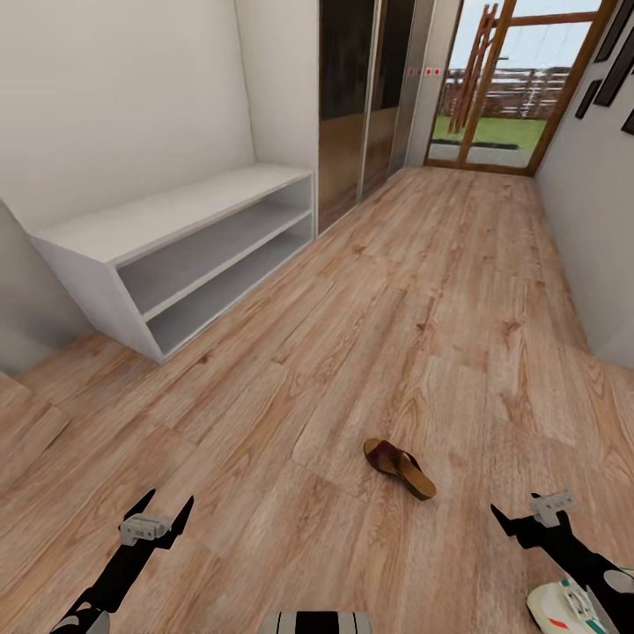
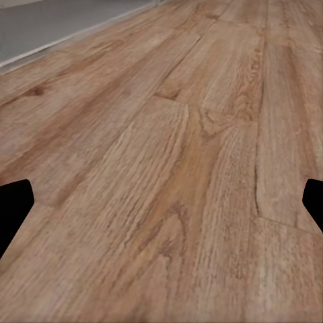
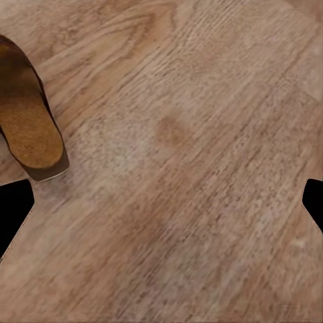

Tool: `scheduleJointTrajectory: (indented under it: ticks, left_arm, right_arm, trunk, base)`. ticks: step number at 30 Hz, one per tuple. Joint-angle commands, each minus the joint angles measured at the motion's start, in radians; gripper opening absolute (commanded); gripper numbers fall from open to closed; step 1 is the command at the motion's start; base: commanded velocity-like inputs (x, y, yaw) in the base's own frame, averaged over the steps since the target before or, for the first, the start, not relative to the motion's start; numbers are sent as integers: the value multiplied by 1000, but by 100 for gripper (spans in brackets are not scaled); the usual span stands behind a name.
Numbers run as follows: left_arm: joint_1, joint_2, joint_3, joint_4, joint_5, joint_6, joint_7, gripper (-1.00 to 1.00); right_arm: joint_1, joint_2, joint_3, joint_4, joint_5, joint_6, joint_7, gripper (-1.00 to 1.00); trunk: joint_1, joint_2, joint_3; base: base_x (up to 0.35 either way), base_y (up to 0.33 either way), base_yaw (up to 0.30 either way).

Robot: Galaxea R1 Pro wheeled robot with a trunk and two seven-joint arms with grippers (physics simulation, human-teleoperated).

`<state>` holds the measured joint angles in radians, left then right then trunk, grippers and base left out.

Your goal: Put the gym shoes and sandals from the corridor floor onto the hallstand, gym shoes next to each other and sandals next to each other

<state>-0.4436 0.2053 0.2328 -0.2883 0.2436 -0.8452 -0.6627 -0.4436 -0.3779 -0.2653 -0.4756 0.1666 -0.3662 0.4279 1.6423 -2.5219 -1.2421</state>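
One dark brown sandal [image 1: 401, 468] with a tan footbed lies on the corridor floor [image 1: 352, 352], ahead of me and between my arms. Its heel end [image 3: 27, 128] shows in the right wrist view, off to one side of my right gripper [image 3: 161, 202]. A white gym shoe [image 1: 555, 608] with a green stripe lies at the bottom right, partly hidden by my right arm. The light-grey hallstand [image 1: 176, 211] stands against the left wall, its top and two shelves bare. Both the left gripper [image 1: 167, 504] and the right gripper [image 1: 531, 512] hover open over the floor, holding nothing. Bare planks [image 2: 161, 168] lie under the left gripper [image 2: 161, 202].
Dark sliding doors [image 1: 361, 97] stand past the hallstand, and a glass door [image 1: 493, 97] closes the far end. A wall [image 1: 599, 220] with picture frames runs along the right. A grey surface [image 2: 54, 27] borders the planks in the left wrist view.
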Motion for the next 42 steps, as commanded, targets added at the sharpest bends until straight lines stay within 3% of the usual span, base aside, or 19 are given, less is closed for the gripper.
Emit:
scheduleJointTrajectory:
  ticks: [1, 7, 12, 14, 17, 26, 31, 37, 42]
  left_arm:
    - [0, 0, 0, 0, 0, 0, 0, 100]
    - [0, 0, 0, 0, 0, 0, 0, 100]
    - [0, 0, 0, 0, 0, 0, 0, 100]
    - [0, 0, 0, 0, 0, 0, 0, 100]
    - [0, 0, 0, 0, 0, 0, 0, 100]
    - [0, -1, -1, 1, 0, 0, 0, 100]
    - [0, -2, -4, 0, -2, 0, 1, 100]
    - [0, -3, -8, 0, -6, 0, 1, 100]
    - [0, -12, -8, -1, -6, 1, 4, 100]
  right_arm:
    - [-11, 0, 2, -2, 1, 1, 0, 100]
    - [-82, 9, 31, 5, 5, 2, -3, 100]
    - [-119, 37, 70, 21, 9, 2, -7, 100]
    - [-133, 61, 93, 34, 10, 2, -10, 100]
    - [-138, 72, 102, 40, 10, 2, -13, 100]
    - [-157, 154, 147, 59, 13, 2, -68, 100]
    - [-164, 181, 169, 63, 14, 3, -88, 100]
    - [-169, 195, 197, 65, 15, 7, -100, 100]
    - [-171, 205, 247, 76, 15, 11, -108, 100]
  trunk:
    - [0, 0, 0]
    - [0, 0, -1]
    - [0, 0, -1]
    - [0, 0, -1]
    - [0, 0, -1]
    - [0, 0, -1]
    - [0, 0, -1]
    - [0, 0, -1]
    - [0, 0, -1]
  base:
    - [0, 0, 25]
    - [0, 0, 15]
    - [0, 0, 6]
    - [0, 0, 4]
    - [0, 0, 3]
    - [0, 0, 1]
    - [0, 0, 0]
    - [0, 0, 0]
    - [0, 0, 0]
